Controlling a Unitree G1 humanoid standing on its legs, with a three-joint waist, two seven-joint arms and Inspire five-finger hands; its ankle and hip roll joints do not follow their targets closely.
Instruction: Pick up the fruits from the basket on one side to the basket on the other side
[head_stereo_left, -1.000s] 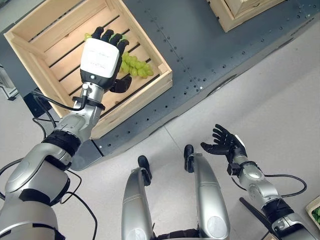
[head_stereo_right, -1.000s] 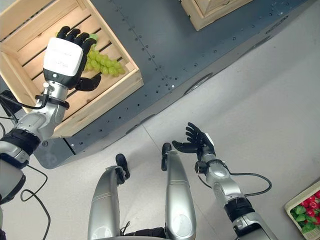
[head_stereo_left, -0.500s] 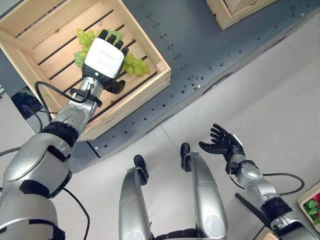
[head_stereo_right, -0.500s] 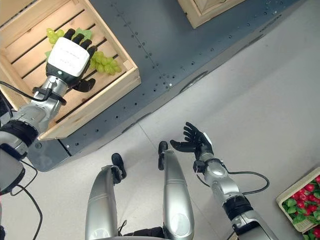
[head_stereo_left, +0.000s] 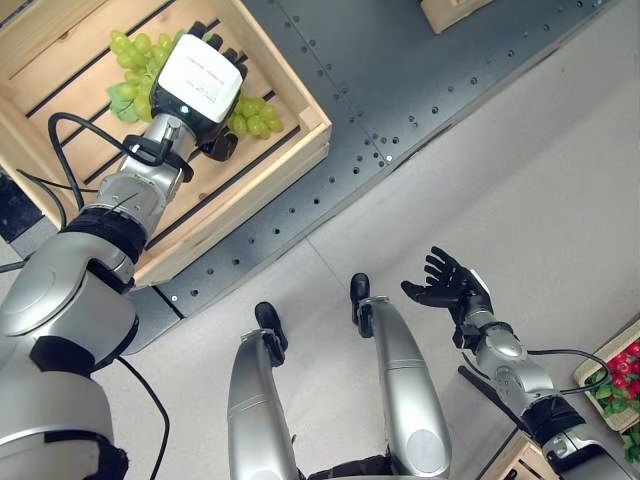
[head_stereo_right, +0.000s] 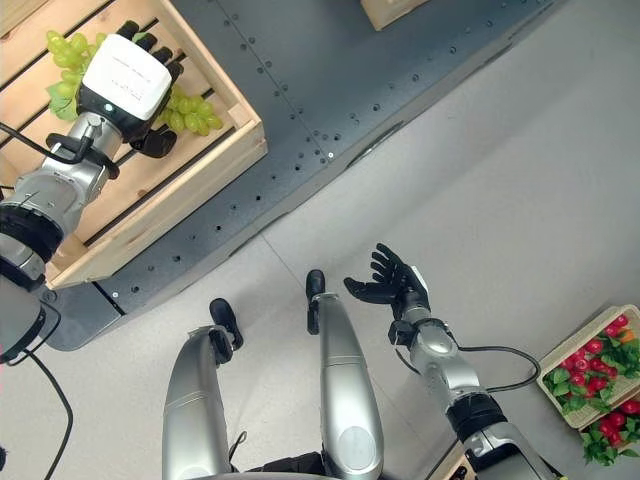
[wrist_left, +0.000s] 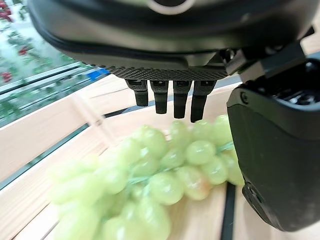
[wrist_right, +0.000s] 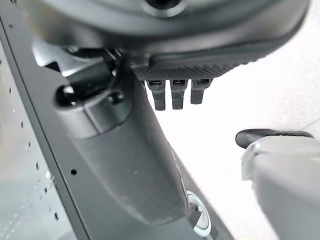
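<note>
The wooden crate (head_stereo_left: 300, 140) sat on the metal platform (head_stereo_left: 400, 80) to my far left, and the bunch of grapes (head_stereo_left: 135, 70) lay inside it on the slatted floor, toward the crate's far side. My left hand (head_stereo_left: 200, 85) was over the middle of the bunch, fingers (wrist_left: 175, 97) straight above the grapes and the thumb beside them; I could not tell whether they touched. A second crate (head_stereo_left: 455, 12) stood farther along the platform, to the right. My right hand (head_stereo_left: 450, 290) hung low on my right over the floor (head_stereo_left: 520, 180), fingers spread. Trays of what looked like radishes (head_stereo_right: 590, 375) lay on the floor at the far right.
</note>
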